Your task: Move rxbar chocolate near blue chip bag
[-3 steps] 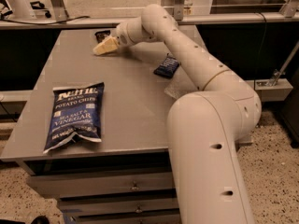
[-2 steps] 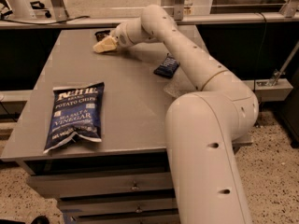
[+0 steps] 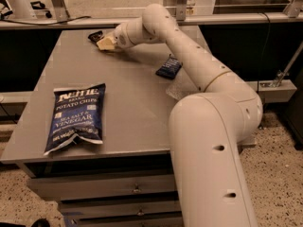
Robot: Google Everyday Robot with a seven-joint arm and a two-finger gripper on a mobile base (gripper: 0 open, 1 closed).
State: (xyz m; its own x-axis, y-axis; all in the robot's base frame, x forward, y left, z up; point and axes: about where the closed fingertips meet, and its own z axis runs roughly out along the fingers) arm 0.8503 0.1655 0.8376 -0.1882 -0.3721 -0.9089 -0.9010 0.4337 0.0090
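The move looks barely begun: the rxbar chocolate [image 3: 94, 35] lies at the far edge of the grey table [image 3: 142, 112], well apart from the blue chip bag [image 3: 75, 117] and straight beyond it. The gripper [image 3: 107, 42] sits just beside the bar, equally far from the bag. Whether it is released or clenched cannot be told, nor how far the grasp has got; carry and placement seem left to do. A navy bar wrapper [image 3: 168, 67] lies well right of the bag
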